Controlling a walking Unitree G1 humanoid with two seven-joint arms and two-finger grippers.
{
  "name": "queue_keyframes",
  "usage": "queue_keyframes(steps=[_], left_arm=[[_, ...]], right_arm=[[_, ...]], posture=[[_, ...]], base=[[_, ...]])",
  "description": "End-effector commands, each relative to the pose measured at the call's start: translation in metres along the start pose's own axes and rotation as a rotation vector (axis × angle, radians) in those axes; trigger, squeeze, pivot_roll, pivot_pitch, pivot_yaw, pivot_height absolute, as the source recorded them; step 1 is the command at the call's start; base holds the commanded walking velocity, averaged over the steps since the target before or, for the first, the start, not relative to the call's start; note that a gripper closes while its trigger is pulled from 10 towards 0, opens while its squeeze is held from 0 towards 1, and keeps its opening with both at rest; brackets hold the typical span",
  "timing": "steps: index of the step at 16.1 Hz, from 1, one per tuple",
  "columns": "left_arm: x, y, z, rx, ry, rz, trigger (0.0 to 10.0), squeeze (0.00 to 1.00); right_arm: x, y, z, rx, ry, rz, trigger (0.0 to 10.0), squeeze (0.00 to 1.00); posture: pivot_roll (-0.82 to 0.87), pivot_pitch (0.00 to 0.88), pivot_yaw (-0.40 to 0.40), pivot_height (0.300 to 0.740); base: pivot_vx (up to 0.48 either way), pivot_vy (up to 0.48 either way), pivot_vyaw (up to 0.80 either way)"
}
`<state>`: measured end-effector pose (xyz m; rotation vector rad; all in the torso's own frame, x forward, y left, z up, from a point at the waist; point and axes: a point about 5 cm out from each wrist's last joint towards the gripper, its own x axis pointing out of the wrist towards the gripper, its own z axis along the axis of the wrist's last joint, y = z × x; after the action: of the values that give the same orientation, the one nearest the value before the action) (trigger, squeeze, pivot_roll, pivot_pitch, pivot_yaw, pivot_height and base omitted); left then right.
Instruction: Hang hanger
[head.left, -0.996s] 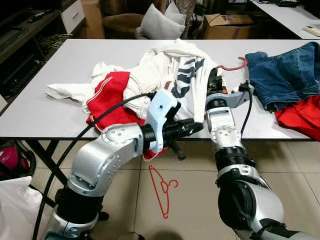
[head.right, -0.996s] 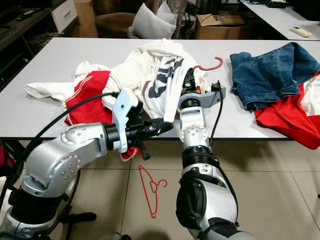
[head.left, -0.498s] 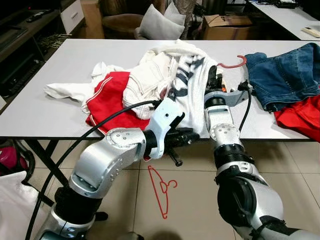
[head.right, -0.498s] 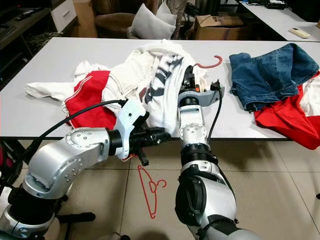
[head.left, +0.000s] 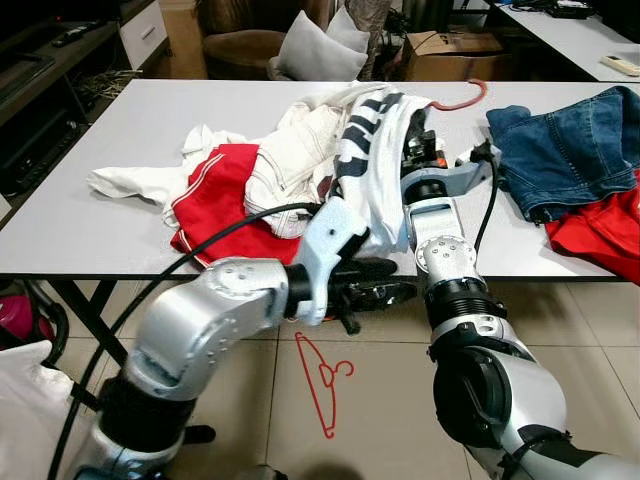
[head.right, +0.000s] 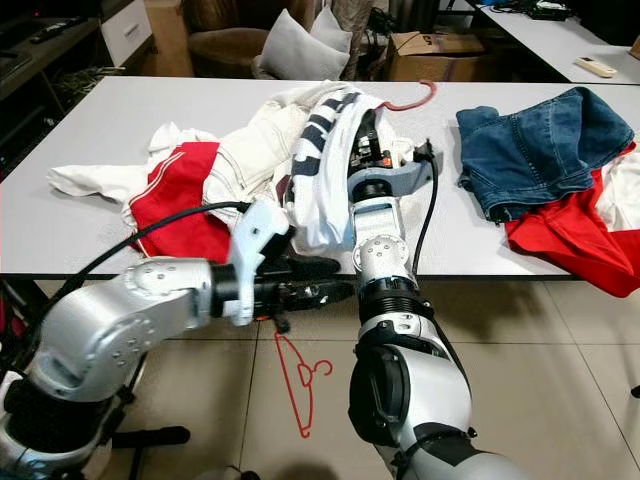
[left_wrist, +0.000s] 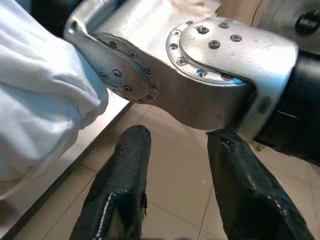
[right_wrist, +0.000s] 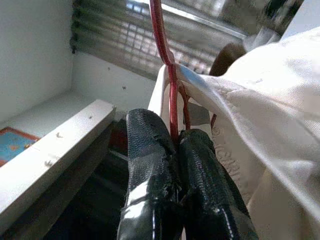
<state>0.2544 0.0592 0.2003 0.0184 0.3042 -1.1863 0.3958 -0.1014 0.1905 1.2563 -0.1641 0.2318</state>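
Observation:
A red wire hanger (head.left: 462, 100) carries a white garment with dark print (head.left: 365, 150). My right gripper (head.left: 420, 150) is shut on the hanger's neck and holds it raised above the grey table (head.left: 120, 230). In the right wrist view the red hanger wire (right_wrist: 167, 65) runs up from between the pressed fingers (right_wrist: 150, 150), with white cloth draped beside it. Below the table's front edge my left gripper (head.left: 405, 290) stands open, close to the right forearm. Nothing lies between its fingers (left_wrist: 125, 170). A second red hanger (head.left: 322, 385) lies on the floor tiles.
A heap of white and red clothes (head.left: 230, 180) covers the table's middle. Blue jeans (head.left: 570, 140) and a red cloth (head.left: 600, 225) lie at the right. Behind the table are a cardboard box (head.left: 450, 50) and a grey cushion (head.left: 315, 50).
My right gripper has lifted the hanger and white garment higher off the table. The left gripper has swung rightward under the table edge, toward the right forearm.

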Motion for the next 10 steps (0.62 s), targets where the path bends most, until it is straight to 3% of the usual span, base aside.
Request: queue_keyframes(steps=[1, 3, 5, 8, 10], left_arm=[[-0.01, 0.0, 0.0, -0.01, -0.027, -0.01, 10.0, 1.0], [-0.036, 0.011, -0.012, -0.054, -0.042, 0.062, 10.0, 1.0], [-0.063, 0.028, -0.023, -0.104, -0.055, 0.201, 10.0, 1.0], [-0.086, 0.042, -0.028, -0.154, -0.113, 0.356, 10.0, 1.0], [-0.092, 0.046, -0.035, -0.159, -0.115, 0.436, 10.0, 1.0]], right_arm=[[0.005, 0.015, 0.008, -0.006, -0.002, 0.081, 10.0, 0.0], [0.003, 0.014, 0.021, -0.011, -0.013, 0.118, 10.0, 0.0], [0.0, 0.018, 0.04, -0.017, -0.041, 0.169, 10.0, 0.0], [-0.005, 0.038, 0.067, 0.002, -0.065, 0.293, 10.0, 0.0], [-0.011, 0.051, 0.088, -0.005, -0.083, 0.36, 10.0, 0.0]], posture=[[0.0, 0.0, 0.002, 0.74], [0.0, 0.0, 0.001, 0.74], [-0.01, 0.0, -0.006, 0.74], [-0.01, 0.0, -0.008, 0.74], [-0.02, 0.0, -0.008, 0.74]], base=[[0.0, 0.0, 0.0], [0.0, 0.0, 0.0], [0.0, 0.0, 0.8], [0.0, 0.0, 0.8], [0.0, 0.0, 0.8]])
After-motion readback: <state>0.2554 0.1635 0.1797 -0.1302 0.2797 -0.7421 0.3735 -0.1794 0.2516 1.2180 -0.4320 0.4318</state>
